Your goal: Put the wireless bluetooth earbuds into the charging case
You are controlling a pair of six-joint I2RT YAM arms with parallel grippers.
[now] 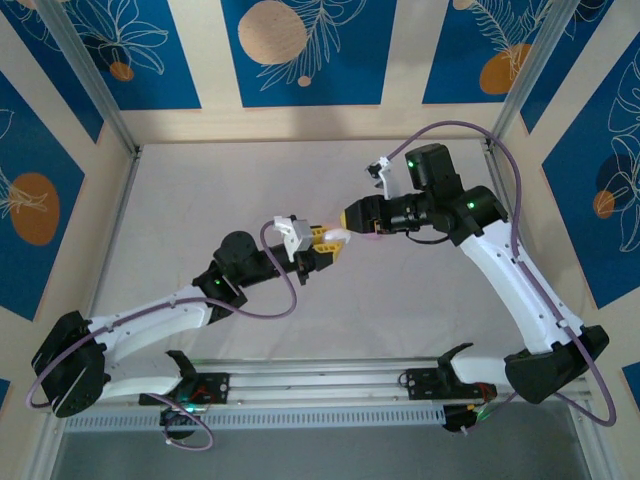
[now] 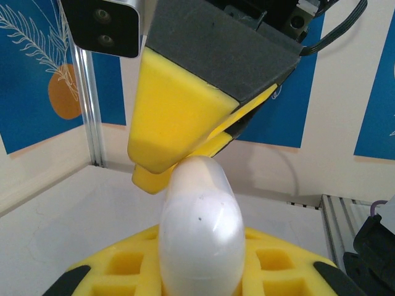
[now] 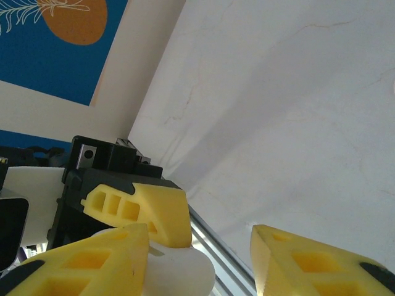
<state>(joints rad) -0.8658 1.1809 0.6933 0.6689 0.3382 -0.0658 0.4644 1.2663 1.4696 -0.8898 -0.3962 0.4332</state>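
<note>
The white pebble-shaped case (image 2: 200,228) is hanging in mid-air above the worktop (image 1: 200,190), roughly midway between your two arms and well clear of the surface. Your left pincer (image 1: 322,245) is clamping it by its near end. That leaves the case sticking out along that pincer's own reach. Its long axis is running up and to the right in the overhead view, straight toward your right pincer (image 1: 352,218), which is facing it almost nose to nose.

That line-up is what the coming move is turning on. In the left wrist view the rounded free end of the case is touching the underside of one yellow finger (image 2: 176,117) of your right pincer. In the right wrist view the case is sitting against one finger only, while the other finger (image 3: 308,259) is standing apart with bare space between it and the case. So your right pincer is gaping open and is not gripping anything, and the case is lying off-centre in its mouth.

You are probably going to need a small sideways shift of the right arm to centre the case's end before closing. You cannot tell from here whether the lid is open, and what is inside is hidden.
</note>
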